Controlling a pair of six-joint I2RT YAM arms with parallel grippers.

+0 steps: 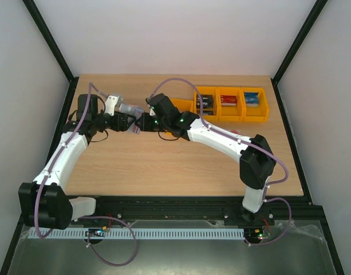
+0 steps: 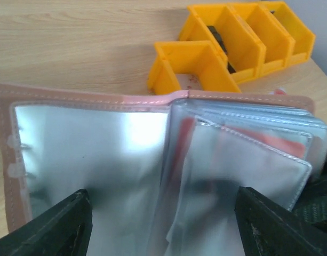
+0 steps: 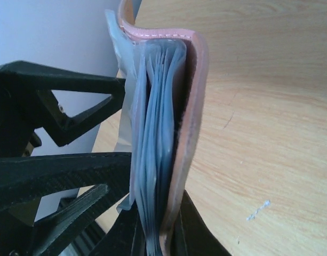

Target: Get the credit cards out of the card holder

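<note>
Card holder [image 2: 152, 154] is up off the table [image 1: 164, 166], hanging open between the two arms near the far left of the wood, with the orange bins [image 1: 229, 104] well apart to the right. It's spread like a little book: pink cover flat towards the left wrist camera, and the clear sleeves [image 2: 243, 165] fanned out on the right half.

Right gripper [image 3: 163, 240] has it. The jaws are pinched tight on the bottom edge of the cover and the stack of sleeves, and the holder stands upright above them. Left gripper [image 2: 163, 194] has its jaws spread wide, one finger either side of the open pages, clamping nothing.

A red card [image 2: 270, 140] shows through one of the sleeves. I can't pick out the blue-grey one.

Now the danger. Only one gripper has the holder, and it grips by an edge. If the left arm tugs hard on a snug card, the whole thing could slide out of the right jaws. Those sleeves are slick and bunched, too, so the left jaws could close on plastic, or several pages, instead of a card edge. A card pulled half free could also drop to the table.
</note>
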